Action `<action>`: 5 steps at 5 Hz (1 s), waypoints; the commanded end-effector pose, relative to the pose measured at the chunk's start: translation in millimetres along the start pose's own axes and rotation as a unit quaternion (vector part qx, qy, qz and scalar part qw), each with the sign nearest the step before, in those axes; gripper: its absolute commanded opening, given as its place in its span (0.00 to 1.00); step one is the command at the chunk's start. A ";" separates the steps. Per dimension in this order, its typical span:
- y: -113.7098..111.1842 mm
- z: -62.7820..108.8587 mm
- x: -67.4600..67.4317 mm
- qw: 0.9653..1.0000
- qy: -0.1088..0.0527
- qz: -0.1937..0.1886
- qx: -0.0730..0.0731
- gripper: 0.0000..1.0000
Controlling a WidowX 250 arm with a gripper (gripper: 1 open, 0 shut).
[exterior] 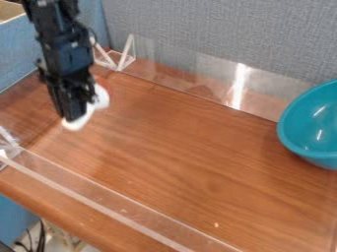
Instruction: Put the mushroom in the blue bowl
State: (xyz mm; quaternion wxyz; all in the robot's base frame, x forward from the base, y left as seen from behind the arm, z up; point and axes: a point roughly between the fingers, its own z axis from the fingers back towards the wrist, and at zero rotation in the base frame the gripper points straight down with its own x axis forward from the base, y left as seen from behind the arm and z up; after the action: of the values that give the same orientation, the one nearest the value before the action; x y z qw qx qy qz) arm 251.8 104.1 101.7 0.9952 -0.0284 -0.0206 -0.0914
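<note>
white plastic showed between the dark jaws: the black robot gripper (75,113) was clamped shut on the small toy mushroom with its thick white stem and orange-red cap (82,110), only the pale rounded part really readable, the cap too blurred to make out. mushroom hung clear of the polished reddish-brown wooden table (184,157), far across that table from the large round teal-blue glossy bowl (313,124), which sat at the opposite edge, partly cut off by the frame.

big risk, by my read: the hold looked shallow. a smooth, rounded toy pinched near its end could pivot or squirt out once the arm swung sideways toward the bowl, and a drop onto slick varnished wood would likely send it rolling. between gripper and bowl stood nothing on the tabletop itself, so the crossing looked open, but the bowl's near rim rose well above the table; a carry kept too low could knock the mushroom against that rim, or shove the light-looking bowl. release too early, short of the bowl, and the piece would land on the wood beside it.

clear acrylic barrier panels (218,79) ran along the table's far side behind the bowl, and another low clear wall (79,187) edged the near side; see-through, hard, thin, easy to clip on a wide swing. grey textured fabric backdrop (237,34) behind the bowl, matte against all that gloss. the bowl's inside curved deep and smooth, forgiving for a drop.
</note>
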 end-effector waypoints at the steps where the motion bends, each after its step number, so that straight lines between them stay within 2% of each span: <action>1: 9.0 8.9 4.1 1.000 -0.016 0.003 0.020 0.00; 5: 19.0 -19.5 4.4 1.000 0.000 0.004 0.014 0.00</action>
State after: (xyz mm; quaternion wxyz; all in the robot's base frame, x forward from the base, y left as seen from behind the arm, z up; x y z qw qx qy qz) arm 257.9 115.2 72.2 0.9954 -0.0254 -0.0058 -0.0924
